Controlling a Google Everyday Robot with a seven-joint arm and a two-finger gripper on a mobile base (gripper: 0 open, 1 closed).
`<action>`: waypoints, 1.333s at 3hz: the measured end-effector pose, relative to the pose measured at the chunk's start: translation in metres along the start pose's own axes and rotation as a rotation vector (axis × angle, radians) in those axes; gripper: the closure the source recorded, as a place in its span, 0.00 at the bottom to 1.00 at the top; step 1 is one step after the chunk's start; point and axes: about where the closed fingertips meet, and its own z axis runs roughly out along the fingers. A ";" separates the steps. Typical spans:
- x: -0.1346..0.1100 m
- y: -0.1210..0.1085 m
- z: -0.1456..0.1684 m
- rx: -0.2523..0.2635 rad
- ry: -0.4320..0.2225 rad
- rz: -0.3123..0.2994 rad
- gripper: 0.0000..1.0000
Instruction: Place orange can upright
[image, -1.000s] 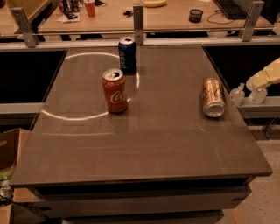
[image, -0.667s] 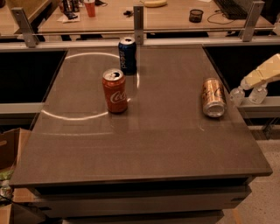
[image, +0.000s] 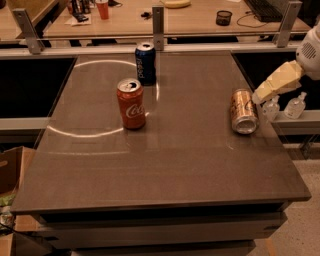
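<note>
The orange can (image: 243, 111) lies on its side near the right edge of the dark table (image: 165, 170), its silver end facing the front. My gripper (image: 260, 95), pale yellow, reaches in from the upper right. Its tip hangs just right of the can's far end, close to it, holding nothing that I can see.
A red Coca-Cola can (image: 131, 104) stands upright left of centre, with a blue Pepsi can (image: 145, 63) upright behind it. Two small clear bottles (image: 295, 106) stand on a ledge off the table's right edge. A rail with metal posts (image: 158, 26) runs along the back. A cardboard box (image: 10, 172) is at the lower left.
My gripper has moved left, from off the table's right edge to close beside the orange can. The cans have not moved.
</note>
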 end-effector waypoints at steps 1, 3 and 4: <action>-0.005 0.023 0.005 -0.014 0.007 0.028 0.00; -0.030 0.064 0.030 0.021 -0.005 0.046 0.00; -0.034 0.071 0.052 0.070 0.015 0.055 0.00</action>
